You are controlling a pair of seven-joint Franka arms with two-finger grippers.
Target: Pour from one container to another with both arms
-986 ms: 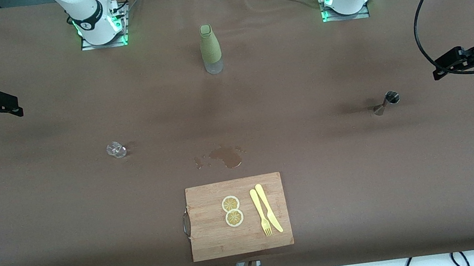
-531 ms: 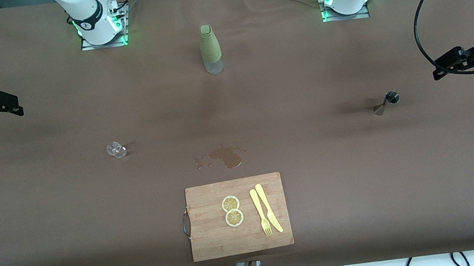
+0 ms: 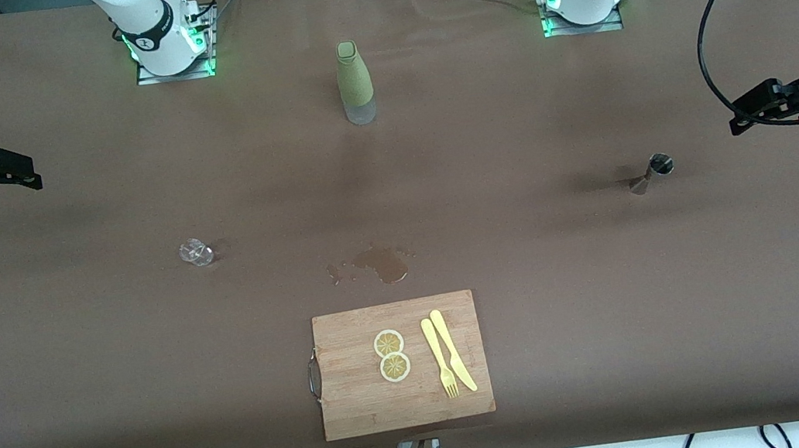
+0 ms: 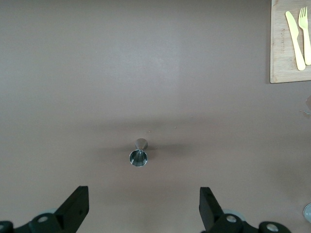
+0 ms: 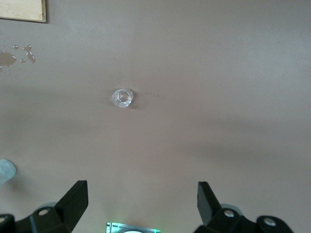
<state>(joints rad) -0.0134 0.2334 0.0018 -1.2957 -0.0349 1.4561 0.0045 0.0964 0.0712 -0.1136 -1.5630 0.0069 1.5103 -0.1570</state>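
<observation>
1. At the two ends of the desk (image 3: 616, 318) we have both grippers up in the air with fingers spread wide and holding nothing: the right gripper (image 3: 21, 172) at the right arm's end, the left gripper (image 3: 747, 112) at the left arm's end.
2. The glass cup (image 3: 196, 252) stands alone toward the right arm's end; being small and clear, we judge an off-centre closing could tip it or let it slip.
3. The jigger (image 3: 650, 173) stands upright toward the left arm's end; its narrow waist and small foot make it easy to knock over on approach.
4. A wet patch (image 3: 378, 264) lies between them, just above the cutting board (image 3: 346, 403); pouring into so small a rim, we could easily miss and add to it.
5. The olive bottle (image 3: 354, 82) stands well apart, so we see little risk there.
</observation>
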